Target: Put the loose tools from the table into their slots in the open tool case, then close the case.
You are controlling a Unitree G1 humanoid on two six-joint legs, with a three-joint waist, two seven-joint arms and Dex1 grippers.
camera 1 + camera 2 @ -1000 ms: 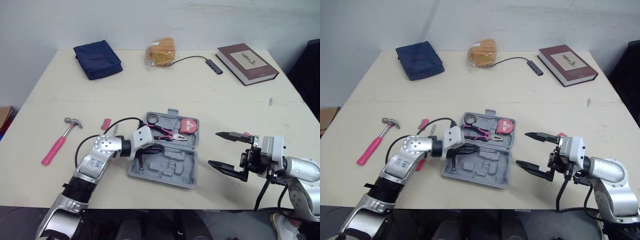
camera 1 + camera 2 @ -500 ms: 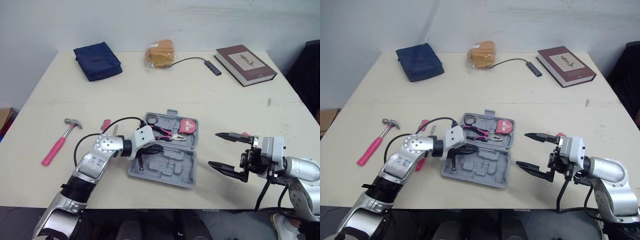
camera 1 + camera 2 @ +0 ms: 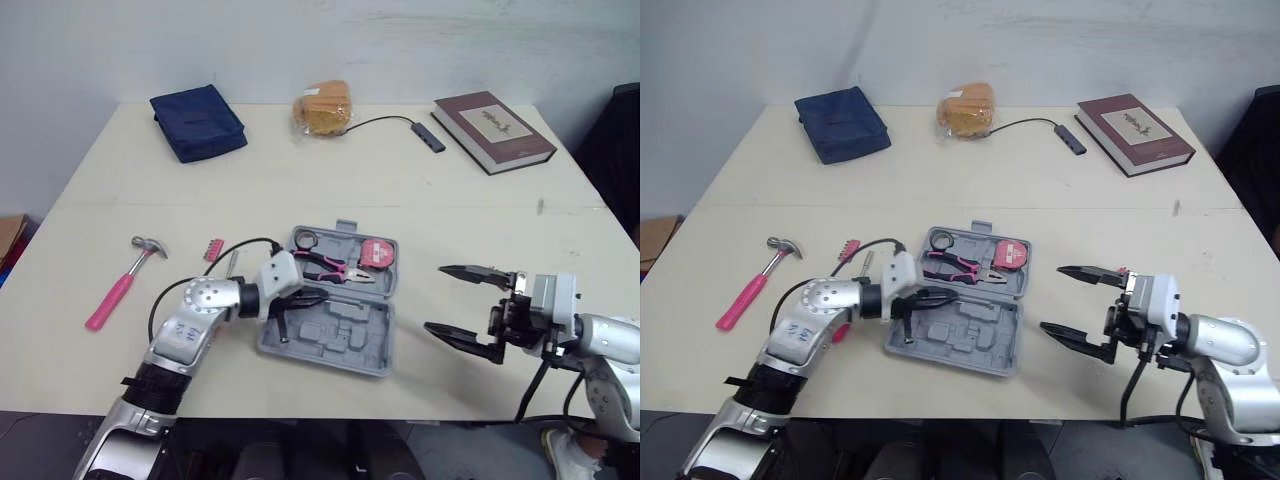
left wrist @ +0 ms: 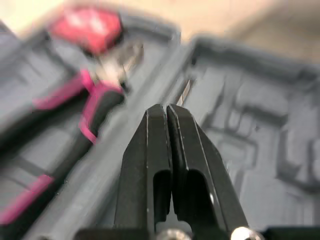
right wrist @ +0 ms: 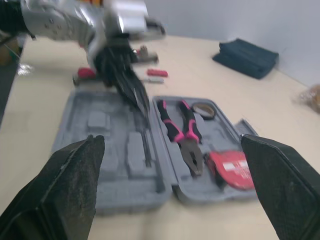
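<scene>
The left claw (image 4: 165, 109), pinched together on nothing visible, sits low over the open case (image 3: 335, 345). The right claw (image 3: 433, 297) gapes empty nearby. The left should lift straight clear before fetching the loose hammer (image 3: 120, 285).

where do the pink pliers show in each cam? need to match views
Left eye: pliers in the case's far half, mid-picture.
Right eye: pliers, same slot.
Left wrist: pliers, pink handles, in their slot.
Right wrist: pliers, mid-case.
Shared landmark: red tape measure beside them.
</scene>
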